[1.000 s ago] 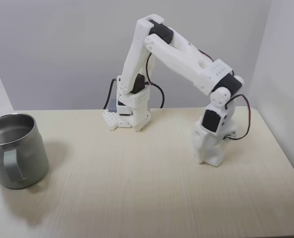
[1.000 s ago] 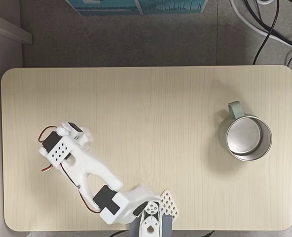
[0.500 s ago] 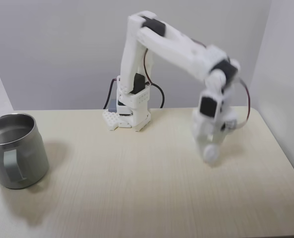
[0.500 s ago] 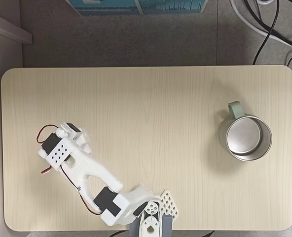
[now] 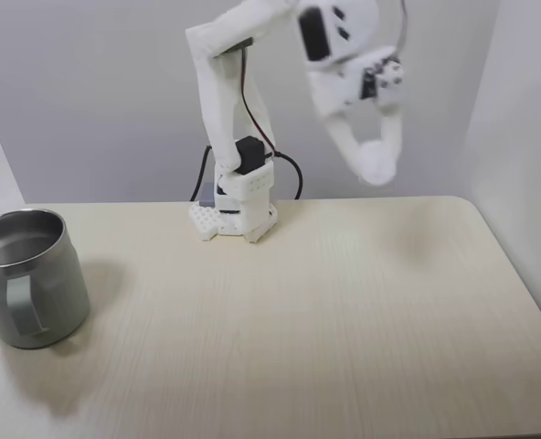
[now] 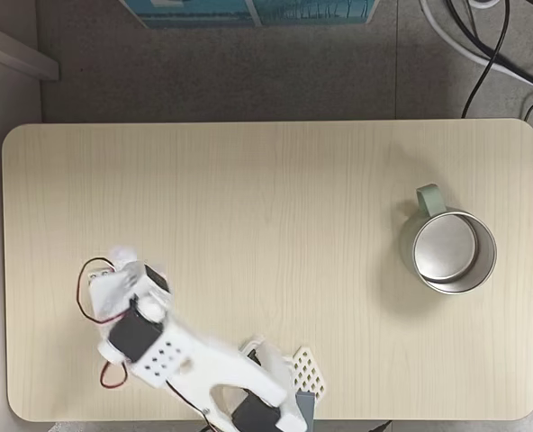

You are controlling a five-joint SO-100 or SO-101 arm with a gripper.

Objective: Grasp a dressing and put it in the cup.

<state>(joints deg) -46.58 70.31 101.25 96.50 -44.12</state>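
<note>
claw (image 5: 377, 165) raised high over the table's (image 5: 325, 347) right side, clenched on a white roll (image 5: 376, 168); cup (image 5: 28, 277) sits well apart at left edge, open tabletop between.

Even, soft indoor light; faint shadows on the table (image 5: 280, 338); motion-blurred arm (image 5: 344, 64).

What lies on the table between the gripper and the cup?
Bare tabletop: nothing lies between the gripper and the cup, as both fixed views show.
</note>
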